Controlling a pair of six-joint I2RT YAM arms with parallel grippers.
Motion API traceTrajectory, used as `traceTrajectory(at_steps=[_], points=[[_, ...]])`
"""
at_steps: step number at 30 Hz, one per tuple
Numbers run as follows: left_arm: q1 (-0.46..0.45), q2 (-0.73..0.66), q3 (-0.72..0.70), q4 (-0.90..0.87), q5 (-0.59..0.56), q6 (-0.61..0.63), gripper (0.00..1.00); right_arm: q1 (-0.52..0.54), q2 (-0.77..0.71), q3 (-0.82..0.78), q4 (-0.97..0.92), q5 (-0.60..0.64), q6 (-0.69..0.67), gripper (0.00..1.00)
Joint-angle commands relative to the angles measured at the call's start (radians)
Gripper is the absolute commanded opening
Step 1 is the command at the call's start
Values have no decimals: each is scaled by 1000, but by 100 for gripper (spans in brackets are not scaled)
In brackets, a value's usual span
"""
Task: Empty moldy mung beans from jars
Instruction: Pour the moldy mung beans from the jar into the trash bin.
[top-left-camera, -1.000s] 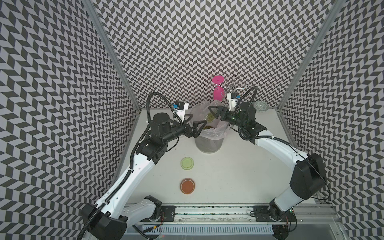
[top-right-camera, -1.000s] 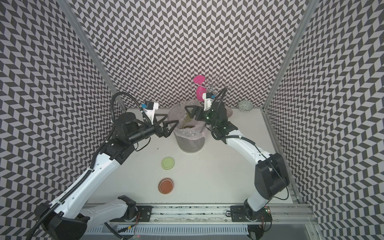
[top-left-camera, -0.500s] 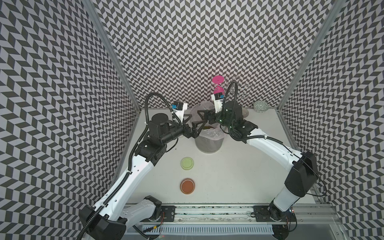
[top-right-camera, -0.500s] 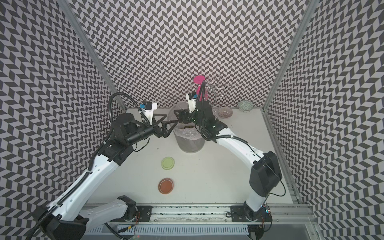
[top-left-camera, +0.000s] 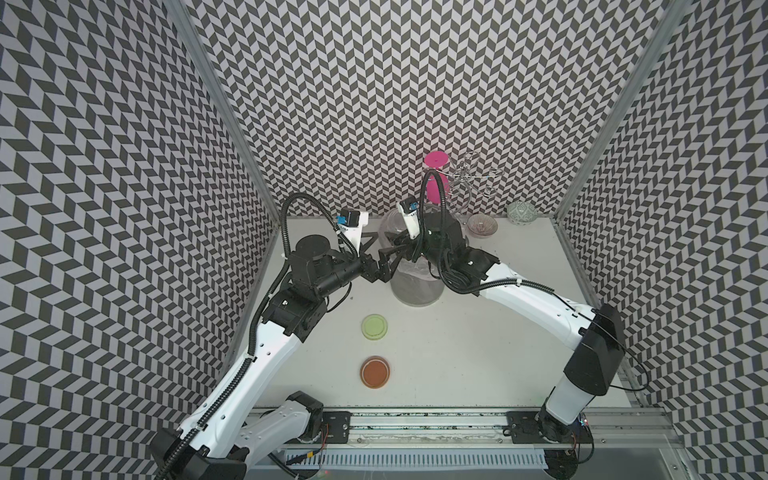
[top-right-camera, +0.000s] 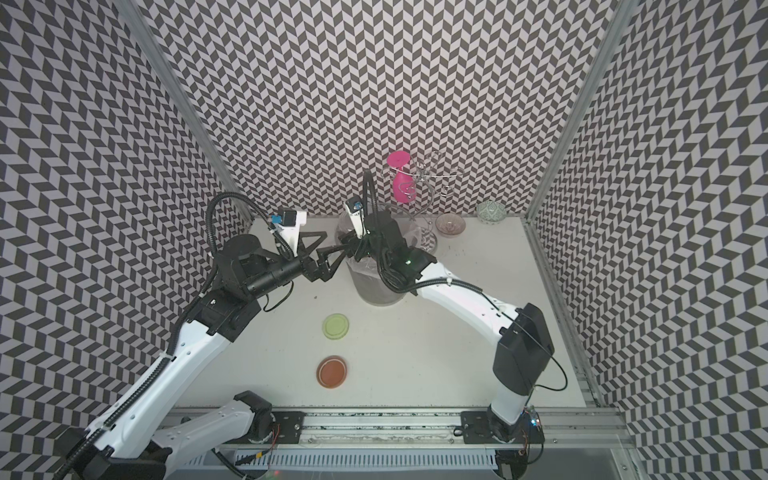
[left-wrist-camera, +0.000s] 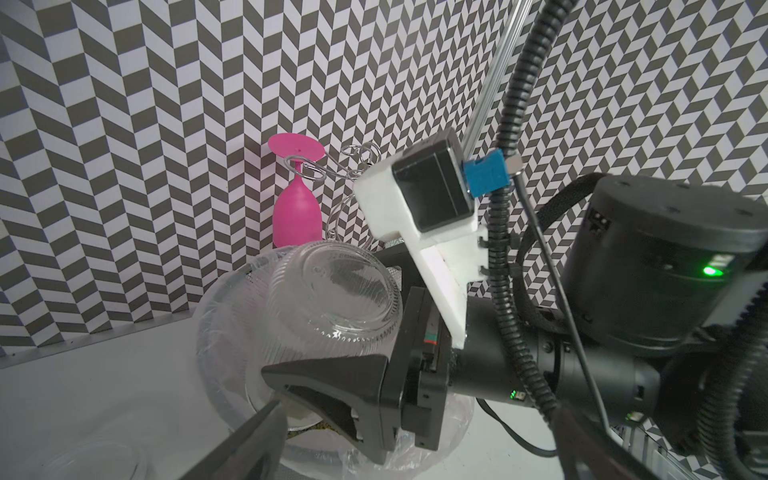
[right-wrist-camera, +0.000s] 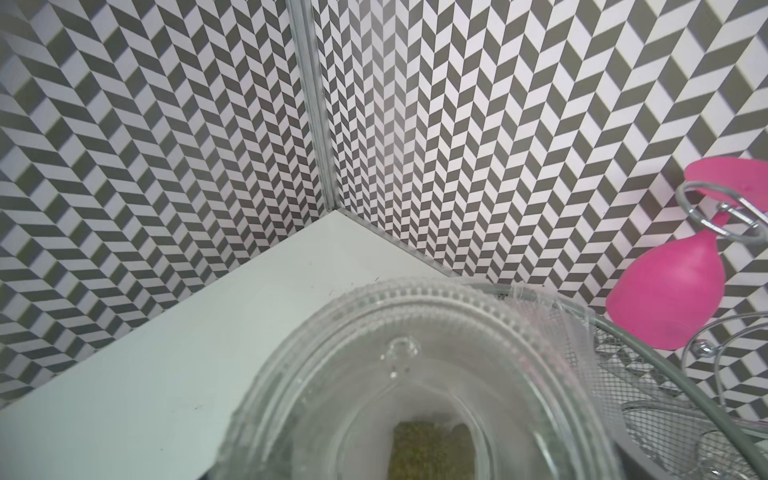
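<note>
My right gripper (top-left-camera: 392, 245) is shut on a clear ribbed glass jar (left-wrist-camera: 332, 299), holding it bottom-up over the grey bin (top-left-camera: 415, 286) with its clear liner. Through the jar (right-wrist-camera: 415, 374) in the right wrist view I see mung beans (right-wrist-camera: 432, 449) lying below in the bin. My left gripper (top-left-camera: 380, 253) stands open just left of the bin, with one fingertip (left-wrist-camera: 266, 415) close to a right finger. Nothing is between its jaws. The pale green lid (top-left-camera: 374, 327) and the orange-brown lid (top-left-camera: 375, 371) lie flat on the table in front. A second clear glass rim (left-wrist-camera: 95, 461) shows faintly at the edge of the left wrist view.
A pink goblet (top-left-camera: 436, 183) hangs upside down on a wire rack (top-left-camera: 473, 174) at the back wall. Two small bowls (top-left-camera: 482, 225) (top-left-camera: 521, 212) sit at the back right. Patterned walls close in three sides, and the arms' rail (top-left-camera: 415, 428) runs along the front.
The right arm has swung left across the bin with the jar, ending close to the left gripper. The left arm has barely moved.
</note>
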Motion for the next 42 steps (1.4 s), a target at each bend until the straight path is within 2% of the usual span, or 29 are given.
traceTrajectory(at_steps=[1,11,19,28,37,42], points=[[7,-17,-14,10,-15,-5,100,22,-15,51,85,146,-99,65],[6,-85,-52,41,-75,-49,100,73,4,97,72,323,-231,65],[6,-152,-68,-8,-142,-55,99,98,9,141,83,391,-284,66],[6,-175,-63,-75,-142,-72,100,87,-14,213,-39,284,-150,66],[7,-182,-114,-89,-150,-87,100,-6,16,235,-128,32,-7,66],[7,-157,-113,-74,-135,-67,100,-14,77,333,-213,39,-32,66]])
